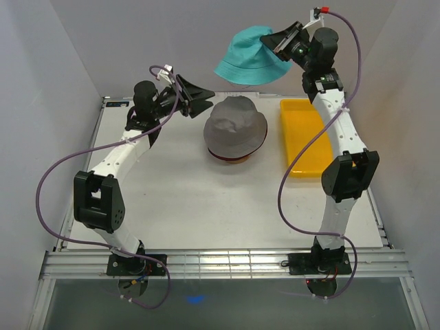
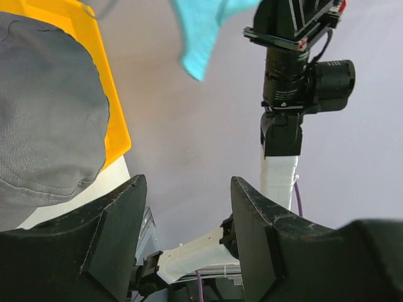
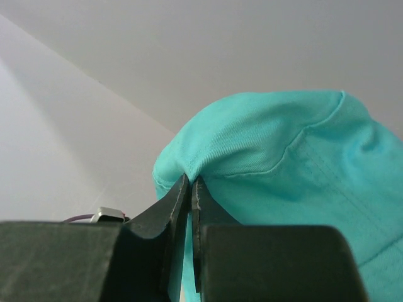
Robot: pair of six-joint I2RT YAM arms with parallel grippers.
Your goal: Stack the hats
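A light grey hat (image 1: 235,125) tops a stack in the middle of the table, with a dark red brim edge (image 1: 230,159) showing under it. The grey hat (image 2: 44,119) fills the left of the left wrist view. High above the table's far side hangs a teal hat (image 1: 249,56), pinched at its crown by my shut right gripper (image 1: 273,41). In the right wrist view the teal hat (image 3: 296,163) drapes from the closed jaws of that gripper (image 3: 191,184). My left gripper (image 1: 206,98) stands open just left of the stack, nothing between its fingers (image 2: 119,220).
A flat yellow tray (image 1: 306,134) lies right of the stack, under the right arm; its corner (image 2: 110,94) shows behind the grey hat. The right arm's forearm (image 1: 340,130) crosses above the tray.
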